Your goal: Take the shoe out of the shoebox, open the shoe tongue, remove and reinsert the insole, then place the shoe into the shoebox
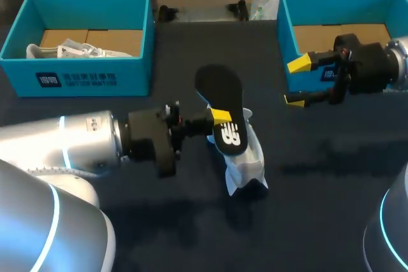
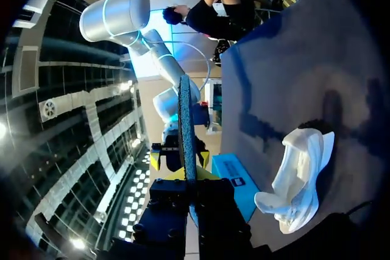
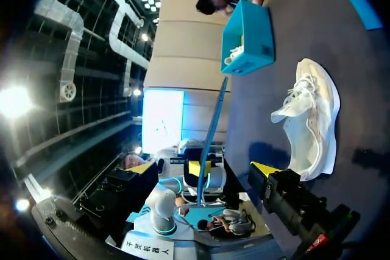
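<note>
The black insole (image 1: 220, 93) is out of the shoe, pinched near its printed end by the left tool (image 1: 217, 119), which is clamped on it and holds it tilted high above the white shoe (image 1: 248, 160), probably to line it up for sliding back in. The shoe lies on the dark bench (image 1: 319, 176). The right tool (image 1: 296, 82) hangs spread and empty beside the right shoebox (image 1: 285, 23), likely waiting to steady the shoe.

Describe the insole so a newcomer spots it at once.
On the dark table, look between the left blue box and the right blue box, above the white shoe. The insole is the flat black oval clamped in the jaws of the left arm. It alone is thin, dark and carries a white logo.
</note>
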`<state>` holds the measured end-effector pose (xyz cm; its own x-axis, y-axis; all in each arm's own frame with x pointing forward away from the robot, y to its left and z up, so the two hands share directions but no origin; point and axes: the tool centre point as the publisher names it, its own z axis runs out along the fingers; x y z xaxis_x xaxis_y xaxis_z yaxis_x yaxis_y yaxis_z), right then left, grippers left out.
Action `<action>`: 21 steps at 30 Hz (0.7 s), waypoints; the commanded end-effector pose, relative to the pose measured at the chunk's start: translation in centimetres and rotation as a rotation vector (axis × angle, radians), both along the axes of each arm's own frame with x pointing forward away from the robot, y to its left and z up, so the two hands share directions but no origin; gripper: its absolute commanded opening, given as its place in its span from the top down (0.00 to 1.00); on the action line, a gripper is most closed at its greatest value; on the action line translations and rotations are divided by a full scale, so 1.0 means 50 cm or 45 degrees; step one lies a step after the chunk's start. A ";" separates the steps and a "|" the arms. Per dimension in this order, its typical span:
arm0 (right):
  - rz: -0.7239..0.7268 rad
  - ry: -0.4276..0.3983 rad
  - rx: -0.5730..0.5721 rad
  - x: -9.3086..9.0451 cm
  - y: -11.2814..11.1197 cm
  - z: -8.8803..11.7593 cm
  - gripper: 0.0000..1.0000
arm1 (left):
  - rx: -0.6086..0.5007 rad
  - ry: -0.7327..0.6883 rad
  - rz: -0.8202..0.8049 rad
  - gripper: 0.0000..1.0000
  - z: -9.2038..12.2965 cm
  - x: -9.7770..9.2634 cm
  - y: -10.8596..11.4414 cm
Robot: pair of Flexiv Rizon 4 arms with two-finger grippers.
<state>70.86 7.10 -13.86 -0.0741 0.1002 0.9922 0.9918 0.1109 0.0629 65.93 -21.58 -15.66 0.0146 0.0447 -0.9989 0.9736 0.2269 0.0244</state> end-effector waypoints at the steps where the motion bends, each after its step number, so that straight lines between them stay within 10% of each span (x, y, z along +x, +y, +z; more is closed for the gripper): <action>1: 0.000 -0.001 -0.001 0.000 0.002 -0.001 0.00 | -0.067 -0.045 -0.016 1.00 -0.005 -0.012 0.000; 21: 0.045 0.046 0.025 0.052 0.085 -0.013 0.00 | -0.036 -0.096 -0.065 1.00 0.026 -0.003 -0.038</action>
<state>72.47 10.50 -14.19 -0.0435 0.0840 0.9955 0.9916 0.1255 0.0327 65.09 -22.16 -14.44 0.0901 0.0128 -0.9958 0.9804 0.1749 0.0910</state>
